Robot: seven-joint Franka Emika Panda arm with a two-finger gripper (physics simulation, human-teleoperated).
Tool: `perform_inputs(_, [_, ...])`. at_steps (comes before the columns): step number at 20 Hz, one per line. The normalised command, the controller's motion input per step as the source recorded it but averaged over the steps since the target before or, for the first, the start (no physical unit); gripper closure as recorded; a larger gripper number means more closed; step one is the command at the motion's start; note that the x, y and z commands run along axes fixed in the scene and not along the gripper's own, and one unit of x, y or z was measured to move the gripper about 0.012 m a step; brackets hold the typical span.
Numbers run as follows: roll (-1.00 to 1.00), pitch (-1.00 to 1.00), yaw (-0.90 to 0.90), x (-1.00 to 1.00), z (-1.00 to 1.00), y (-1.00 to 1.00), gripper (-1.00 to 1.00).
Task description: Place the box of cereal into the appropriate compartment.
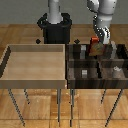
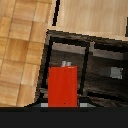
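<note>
Cereal, in its small red carton, is sitting right under my wrist: the box of cereal (image 2: 63, 86) is filling the near part of the wrist view, and my jaws are closing on its upper end, gripping it; only a dark strip of them shows there. Beyond it, I am looking down into the dark brown bin (image 1: 70, 67) with its four cells, where small grey blocks (image 2: 116, 73) are lying. In the exterior view the box is hanging over the bin's far row, toward the middle, apparently off the floor of the cells. I judge this as the carry step. Next I need to travel toward the exterior view's right, to the compartment (image 1: 119, 52), then lower and release. My arm is reaching down steeply, wrist pointing downward. Farther off, the light-wood tray (image 1: 35, 61) is standing beside the bin.
</note>
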Motion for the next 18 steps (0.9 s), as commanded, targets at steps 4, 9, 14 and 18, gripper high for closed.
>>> perform_inputs(4, [0.0,0.0,0.0,0.0,0.0,1.0,1.0])
perform_inputs(9, [0.0,0.0,0.0,0.0,0.0,1.0,1.0])
perform_inputs(14, [0.0,0.0,0.0,-0.45,0.0,0.4,1.0])
perform_inputs(18, [0.0,0.0,0.0,-1.0,0.0,0.0,1.0])
